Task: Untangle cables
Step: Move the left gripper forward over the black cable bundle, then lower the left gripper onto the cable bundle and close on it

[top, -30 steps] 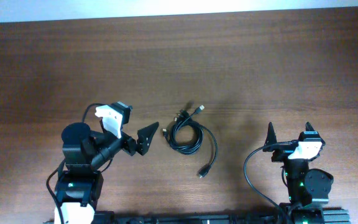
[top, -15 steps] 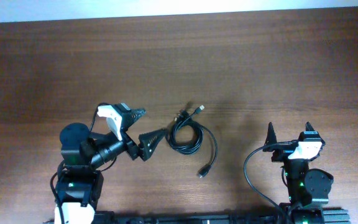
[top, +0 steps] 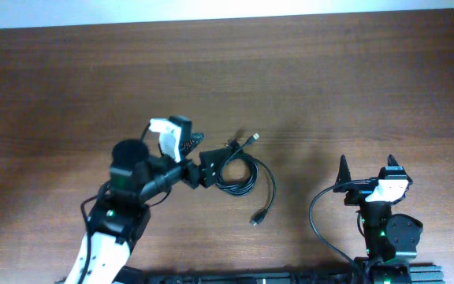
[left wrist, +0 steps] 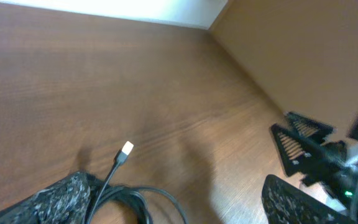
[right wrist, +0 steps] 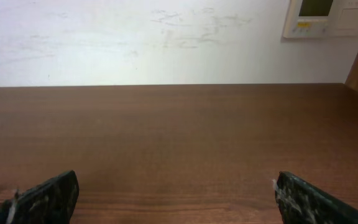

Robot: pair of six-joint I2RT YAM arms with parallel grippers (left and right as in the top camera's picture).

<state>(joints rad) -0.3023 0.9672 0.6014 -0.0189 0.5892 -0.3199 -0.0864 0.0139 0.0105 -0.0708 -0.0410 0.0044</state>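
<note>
overhead view of a brown wooden table (top: 329, 79), two robot arms at its near edge. one coiled bundle of thin black cables (top: 233, 188) near the middle, three small plug ends showing; separate cords inside the coil too tight to count. left gripper (top: 203, 158) right at the coil's left side, jaws spread wide, no strand lying between them, nothing clamped. bundle's long axis running from far plugs to near tail. right gripper (top: 366, 170) well apart, jaws wide, empty. left arm clearly nearer.
</note>
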